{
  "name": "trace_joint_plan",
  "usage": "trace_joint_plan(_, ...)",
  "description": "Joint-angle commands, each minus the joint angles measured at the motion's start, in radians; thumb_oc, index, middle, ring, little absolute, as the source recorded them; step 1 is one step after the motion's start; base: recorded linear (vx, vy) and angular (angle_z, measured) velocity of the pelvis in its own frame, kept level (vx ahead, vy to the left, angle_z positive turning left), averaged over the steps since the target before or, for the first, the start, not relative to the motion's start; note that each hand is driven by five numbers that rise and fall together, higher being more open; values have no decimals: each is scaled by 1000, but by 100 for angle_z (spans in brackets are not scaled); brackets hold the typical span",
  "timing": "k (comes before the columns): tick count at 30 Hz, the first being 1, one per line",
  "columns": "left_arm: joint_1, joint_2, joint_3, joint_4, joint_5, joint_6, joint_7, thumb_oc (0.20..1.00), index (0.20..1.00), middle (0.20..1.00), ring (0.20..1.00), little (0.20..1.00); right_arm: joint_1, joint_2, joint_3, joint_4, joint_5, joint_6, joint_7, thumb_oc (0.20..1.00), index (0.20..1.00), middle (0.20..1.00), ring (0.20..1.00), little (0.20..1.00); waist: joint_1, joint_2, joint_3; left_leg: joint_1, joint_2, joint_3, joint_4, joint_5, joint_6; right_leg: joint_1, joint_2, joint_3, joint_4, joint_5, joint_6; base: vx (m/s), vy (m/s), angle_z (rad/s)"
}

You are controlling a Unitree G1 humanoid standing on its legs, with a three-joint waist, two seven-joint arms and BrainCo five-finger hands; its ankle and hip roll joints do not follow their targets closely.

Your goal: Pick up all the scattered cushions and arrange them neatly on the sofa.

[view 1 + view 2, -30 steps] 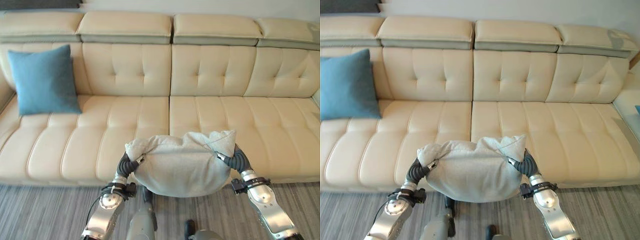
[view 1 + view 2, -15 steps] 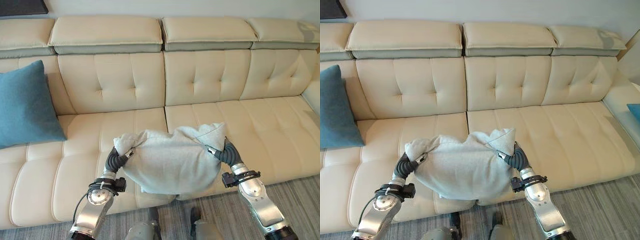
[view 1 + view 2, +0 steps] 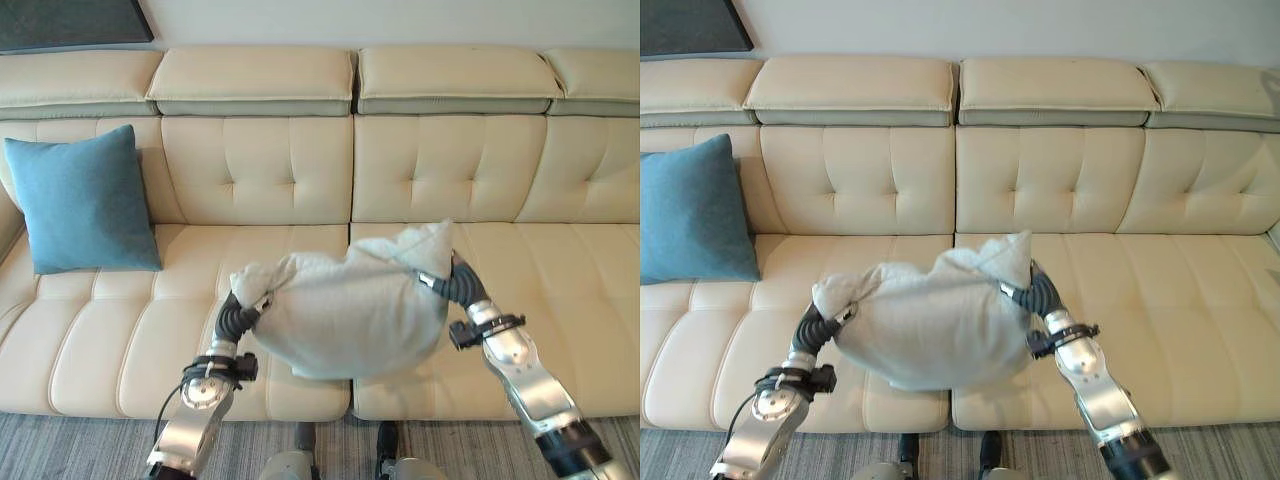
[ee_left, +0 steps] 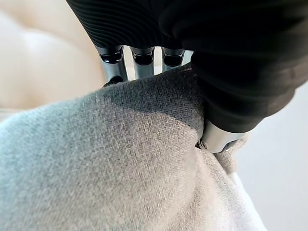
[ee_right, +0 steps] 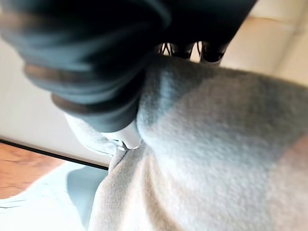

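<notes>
A pale grey cushion (image 3: 340,310) hangs in the air over the front of the cream sofa (image 3: 280,160), near the seam between its two middle seats. My left hand (image 3: 238,318) grips its left corner and my right hand (image 3: 455,285) grips its right corner, which is held higher. Close up, the left hand (image 4: 216,96) has its thumb and fingers pinched on the grey cloth (image 4: 120,163); the right hand (image 5: 96,72) clamps the cloth (image 5: 216,154) the same way. A blue cushion (image 3: 85,200) leans upright against the backrest at the sofa's left end.
The sofa's seats (image 3: 560,300) to the right of the grey cushion are bare, as is the seat between the two cushions. Grey striped carpet (image 3: 70,445) runs along the sofa's front. A dark frame (image 3: 70,20) hangs on the wall at upper left.
The view has shifted as I came closer to the sofa. The grey cushion has been lifted from in front of the seat edge to above the seat, its right corner raised.
</notes>
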Motion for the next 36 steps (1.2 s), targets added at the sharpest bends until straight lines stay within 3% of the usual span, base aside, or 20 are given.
trace_joint_plan(1,-203,55,7,24,41,-91,125,200,200,200,200,200,-186,35,9,0,9,-101,-104,200,200,200,200,200,4,-33,-33,-2,27,-1,34,-80,-59,-7,-18,3,71,-157,37,-126,-64,14)
trace_joint_plan(2,-326,56,-28,84,52,-91,181,200,200,200,200,200,-270,59,36,77,14,-101,-153,200,200,200,200,200,5,-31,-14,-26,31,-4,31,-68,-63,-39,-16,2,79,-155,38,-118,-48,13)
trace_joint_plan(4,-394,61,-52,123,58,-92,207,200,200,200,200,200,-317,69,45,127,23,-98,-180,200,200,200,200,200,4,-29,-3,-44,32,-6,29,-62,-65,-62,-15,2,86,-153,38,-123,-31,6)
trace_joint_plan(7,-617,99,-127,271,63,-91,269,200,200,200,200,200,-500,43,89,299,40,-86,-239,200,200,200,200,200,5,-21,41,-121,33,-16,35,-40,-71,-153,-16,10,125,-145,41,-167,-20,2)
trace_joint_plan(13,-882,129,-230,586,-10,-91,279,200,200,200,200,200,-747,12,156,581,84,-64,-292,200,200,200,200,200,7,-3,72,-206,34,-20,11,6,-81,-270,-19,25,179,-141,47,-65,10,-2)
trace_joint_plan(14,-921,134,-245,632,-21,-91,279,319,319,319,319,319,-786,9,168,625,94,-64,-299,200,200,200,200,200,7,0,80,-219,34,-22,3,16,-83,-288,-20,28,183,-139,50,-27,1,-7)
trace_joint_plan(15,-921,134,-245,633,-21,-91,279,586,586,586,586,586,-786,8,168,626,94,-64,-298,200,200,200,200,200,7,0,80,-220,34,-22,3,16,-83,-289,-20,28,183,-139,50,-17,11,-5)
trace_joint_plan(16,-975,152,-258,694,-29,-86,278,1000,1000,1000,1000,1000,-835,-3,176,681,107,-60,-309,555,555,555,555,555,8,6,82,-235,34,-26,-10,25,-86,-310,-21,30,185,-137,51,0,0,0)
trace_joint_plan(17,-1003,159,-262,721,-34,-85,279,1000,1000,1000,1000,1000,-866,-10,182,703,113,-57,-315,1000,1000,1000,1000,1000,9,7,86,-244,34,-28,-12,29,-87,-320,-21,31,187,-135,53,0,0,0)
trace_joint_plan(24,-1075,241,-243,788,-114,-111,255,1000,1000,1000,1000,1000,-998,-104,206,787,148,-48,-336,1000,1000,1000,1000,1000,17,15,87,-268,23,-38,-25,38,-93,-341,-27,28,182,-127,61,29,3,3)
trace_joint_plan(26,-1046,291,-214,787,-226,-131,185,1000,1000,1000,1000,1000,-1011,-146,199,796,181,-36,-327,1000,1000,1000,1000,1000,21,19,81,-263,16,-39,-25,33,-92,-329,-27,32,174,-126,62,63,22,6)
trace_joint_plan(29,-994,334,-182,788,-271,-132,153,1000,1000,1000,1000,1000,-976,-169,166,789,225,-33,-317,1000,1000,1000,1000,1000,21,17,69,-249,11,-37,-25,25,-89,-312,-26,38,162,-125,62,88,32,2)
trace_joint_plan(31,-924,359,-139,741,-278,-134,144,1000,1000,1000,1000,1000,-912,-184,114,741,251,-37,-312,1000,1000,1000,1000,1000,18,15,58,-239,8,-35,-25,20,-87,-298,-25,40,150,-119,63,115,36,2)
trace_joint_plan(32,-737,371,-51,607,-247,-141,120,1000,1000,1000,1000,1000,-726,-213,-12,599,263,-53,-297,1000,1000,1000,1000,1000,9,8,42,-209,3,-28,-25,-2,-83,-261,-29,40,138,-125,65,113,35,1)
trace_joint_plan(33,-731,371,-50,602,-245,-139,121,1000,1000,1000,1000,1000,-720,-212,-14,593,261,-51,-298,1000,1000,1000,1000,1000,9,8,38,-212,3,-28,-25,1,-82,-263,-29,40,135,-120,65,141,53,11)
trace_joint_plan(36,-510,350,35,493,-190,-124,76,1000,1000,1000,1000,1000,-451,-196,-147,419,242,-70,-243,1000,1000,1000,1000,1000,-5,1,10,-174,-1,-18,-25,-22,-74,-223,-35,41,120,-120,65,97,48,11)
